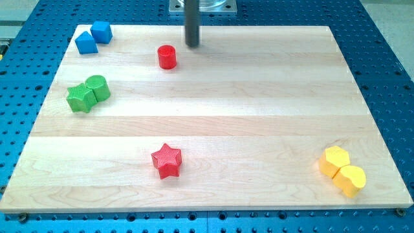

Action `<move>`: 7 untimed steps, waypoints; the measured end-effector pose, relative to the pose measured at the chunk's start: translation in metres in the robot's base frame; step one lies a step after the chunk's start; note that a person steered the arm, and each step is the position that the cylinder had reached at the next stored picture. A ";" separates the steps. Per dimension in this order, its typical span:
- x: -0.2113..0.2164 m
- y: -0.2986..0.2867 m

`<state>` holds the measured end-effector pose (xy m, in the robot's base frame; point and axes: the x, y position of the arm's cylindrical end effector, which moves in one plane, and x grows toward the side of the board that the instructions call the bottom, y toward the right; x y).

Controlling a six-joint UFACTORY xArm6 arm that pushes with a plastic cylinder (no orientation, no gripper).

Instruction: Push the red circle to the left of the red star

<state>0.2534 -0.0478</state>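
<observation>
While my tip (193, 44) stands free near the board's top edge, touching nothing and just to the upper right of the red circle (167, 56), the approach looks like the step in hand. Well below, near the bottom edge, sits the red star (167, 160). Next I would get behind the circle's upper side and drive it down, slightly leftward, to the star's left.

Board (213, 97) pale matt wood, visible grain. On it, red circle (167, 56) & red star (167, 160): smooth matt plastic-looking.
</observation>
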 end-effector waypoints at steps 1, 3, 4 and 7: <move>0.036 -0.020; 0.029 -0.016; 0.057 -0.043; 0.218 0.008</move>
<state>0.4710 -0.0401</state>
